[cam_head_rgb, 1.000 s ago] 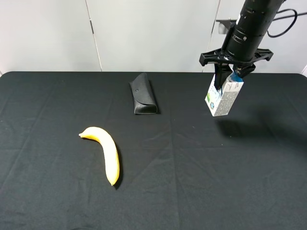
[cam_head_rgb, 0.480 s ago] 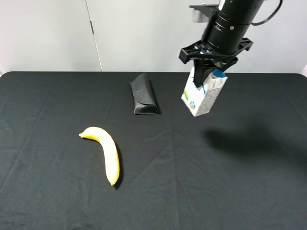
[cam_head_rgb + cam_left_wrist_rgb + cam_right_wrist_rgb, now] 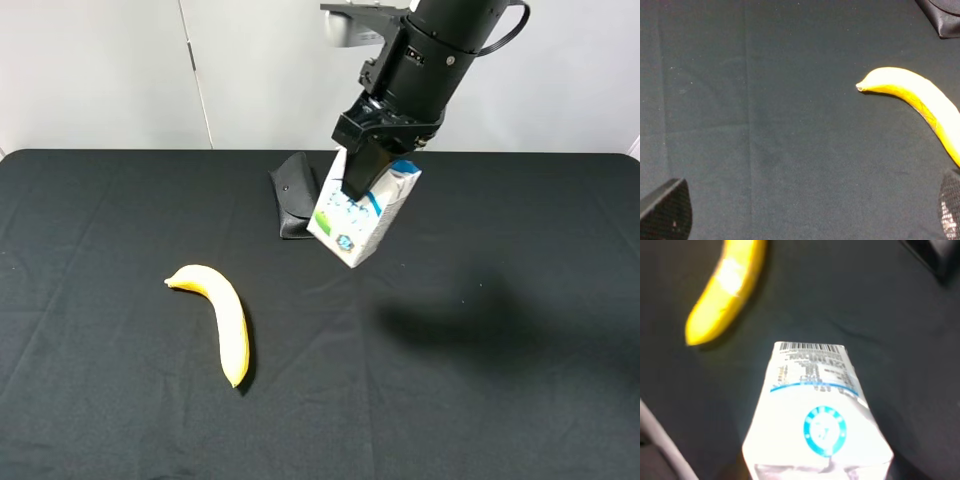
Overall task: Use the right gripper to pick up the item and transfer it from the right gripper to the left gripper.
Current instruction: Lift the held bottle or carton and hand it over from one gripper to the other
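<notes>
The white milk carton [image 3: 362, 218] with blue top hangs tilted in the air above the table, near the middle at the back. My right gripper [image 3: 372, 172] is shut on its top end. In the right wrist view the carton [image 3: 815, 415] fills the middle, barcode end pointing away. My left gripper is open: only its two fingertips [image 3: 667, 210] show at the corners of the left wrist view, wide apart, with nothing between them, above the black cloth. The left arm does not show in the exterior view.
A yellow banana [image 3: 220, 318] lies at the left front of the black table; it also shows in the left wrist view [image 3: 920, 100] and right wrist view [image 3: 725, 290]. A black glasses case [image 3: 296, 198] lies just behind and left of the carton.
My right gripper has carried the carton leftward from the back right toward the middle, and the carton has tilted more and come lower in view.
</notes>
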Controlling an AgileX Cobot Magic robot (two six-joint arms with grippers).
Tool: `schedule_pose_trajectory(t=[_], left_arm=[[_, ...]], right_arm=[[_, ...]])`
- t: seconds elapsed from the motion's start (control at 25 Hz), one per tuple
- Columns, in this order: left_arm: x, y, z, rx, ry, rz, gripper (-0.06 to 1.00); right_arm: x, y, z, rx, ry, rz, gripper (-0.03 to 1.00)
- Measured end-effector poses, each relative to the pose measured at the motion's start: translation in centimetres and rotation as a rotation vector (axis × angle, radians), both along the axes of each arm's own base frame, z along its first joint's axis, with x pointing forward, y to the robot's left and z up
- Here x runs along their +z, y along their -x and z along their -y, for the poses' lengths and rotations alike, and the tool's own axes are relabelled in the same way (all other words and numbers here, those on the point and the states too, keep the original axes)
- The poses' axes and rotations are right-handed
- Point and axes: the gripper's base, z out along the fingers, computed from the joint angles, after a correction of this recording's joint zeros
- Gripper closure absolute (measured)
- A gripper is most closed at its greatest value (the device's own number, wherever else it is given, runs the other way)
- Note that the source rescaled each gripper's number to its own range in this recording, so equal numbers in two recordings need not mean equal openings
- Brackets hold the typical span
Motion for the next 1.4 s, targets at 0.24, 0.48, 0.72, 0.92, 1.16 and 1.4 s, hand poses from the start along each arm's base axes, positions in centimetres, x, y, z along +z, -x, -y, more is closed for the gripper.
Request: schedule_pose_trajectory(t=[0.24,0.48,0.72,0.92,1.16,1.4], left_arm=[[0.0,0.0,0.0,0.0,0.0,0.0,-0.03],[0.0,0.0,0.0,-0.003,0.004,0.0,-0.03],[1.4,0.3,0.6,-0.044,0.064,0.02,-0.03],[3.4,-0.6,0.7,-0.071,0.034,-0.036,-0.03],[5.4,-4.3,0.9,-0.169,-0.066,-0.238,-0.03],[5.4,-7.8,1.4,-0.289,-0.121,-0.36,-0.03]], right_arm=[[0.3,0.4,-0.6,0.153,-0.069,0.028,0.9],[0.3,0.4,-0.7,0.318,-0.079,0.102,0.9],[0.4,0.4,-0.8,0.431,-0.101,0.161,0.9],[0.5,0.5,-1.0,0.485,-0.127,0.183,0.9],[1.2,0.6,-1.0,0.516,-0.147,0.238,0.9],[3.5,1.5,-0.4,0.515,-0.174,0.326,0.9]])
